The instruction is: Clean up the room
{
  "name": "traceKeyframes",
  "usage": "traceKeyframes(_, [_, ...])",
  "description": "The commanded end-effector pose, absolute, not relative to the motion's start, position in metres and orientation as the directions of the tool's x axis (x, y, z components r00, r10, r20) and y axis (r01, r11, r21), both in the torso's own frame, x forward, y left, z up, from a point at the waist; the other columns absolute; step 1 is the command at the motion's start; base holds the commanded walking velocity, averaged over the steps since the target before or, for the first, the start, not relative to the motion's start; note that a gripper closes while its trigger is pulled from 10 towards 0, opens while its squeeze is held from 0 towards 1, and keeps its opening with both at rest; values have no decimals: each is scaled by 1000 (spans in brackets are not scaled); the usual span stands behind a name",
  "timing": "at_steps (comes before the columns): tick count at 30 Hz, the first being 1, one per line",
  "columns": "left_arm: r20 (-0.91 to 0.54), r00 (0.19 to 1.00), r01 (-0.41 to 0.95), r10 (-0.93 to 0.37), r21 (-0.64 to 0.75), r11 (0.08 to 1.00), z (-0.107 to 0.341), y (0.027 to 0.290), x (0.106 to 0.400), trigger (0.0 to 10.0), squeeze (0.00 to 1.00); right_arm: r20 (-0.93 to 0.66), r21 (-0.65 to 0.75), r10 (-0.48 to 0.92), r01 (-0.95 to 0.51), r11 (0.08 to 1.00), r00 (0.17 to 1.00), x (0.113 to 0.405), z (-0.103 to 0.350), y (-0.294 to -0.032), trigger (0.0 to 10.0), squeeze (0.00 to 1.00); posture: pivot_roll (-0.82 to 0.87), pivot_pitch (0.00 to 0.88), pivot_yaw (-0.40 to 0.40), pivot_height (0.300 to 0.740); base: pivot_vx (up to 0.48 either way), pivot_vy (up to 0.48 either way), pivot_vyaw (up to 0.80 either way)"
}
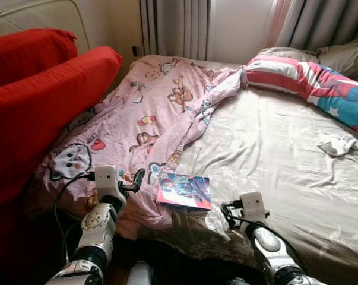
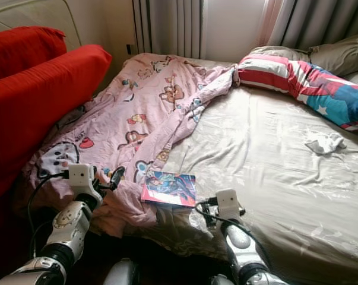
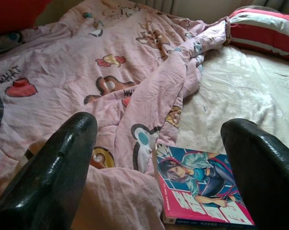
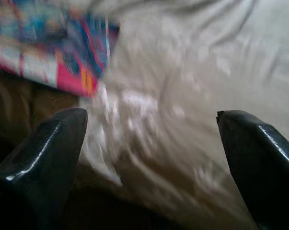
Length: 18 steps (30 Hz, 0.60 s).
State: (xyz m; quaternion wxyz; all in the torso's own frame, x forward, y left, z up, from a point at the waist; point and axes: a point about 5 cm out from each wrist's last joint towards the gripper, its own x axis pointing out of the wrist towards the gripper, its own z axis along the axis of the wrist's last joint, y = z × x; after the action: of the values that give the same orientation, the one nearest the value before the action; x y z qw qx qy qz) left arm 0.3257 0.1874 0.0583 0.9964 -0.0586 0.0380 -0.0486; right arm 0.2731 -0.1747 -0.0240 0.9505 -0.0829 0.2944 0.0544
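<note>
Comic book [image 1: 184,191] lies beside the pink blanket [image 1: 155,113]; both grippers' fingers [image 3: 53,177] spread wide, empty.

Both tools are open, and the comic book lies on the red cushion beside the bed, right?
Not quite. Both the left tool and right tool are open, but the comic book lies on the bed, at the pink blanket's edge, as the left eye view shows.
</note>
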Motion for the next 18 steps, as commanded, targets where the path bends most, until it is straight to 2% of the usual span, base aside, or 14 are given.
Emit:
traceKeyframes(1, [-89,991,94,-104,-111,989,58,187,327,10000,0,-616,-124,47,-155,980,786,263,-33,-176,10000,0,42,2,4,645,0,0,0])
traceKeyframes(5, [-92,990,96,-107,-111,989,58,187,328,10000,0,-601,5,-1,6,1000,799,266,-30,-188,10000,0,38,15,7,645,0,0,0])
traceKeyframes(16, [-87,990,105,-114,-102,989,63,185,332,10000,0,-552,4,31,-35,999,833,284,-14,-188,10000,0,10,83,20,645,0,0,0])
traceKeyframes(17, [-82,990,104,-113,-103,989,64,184,333,10000,0,-480,1,72,-81,997,874,302,2,-169,10000,0,7,92,20,645,0,0,0])
traceKeyframes(18, [-82,990,104,-113,-103,989,64,184,333,10000,0,-480,1,72,-81,997,874,302,2,-169,10000,0,7,92,20,645,0,0,0])
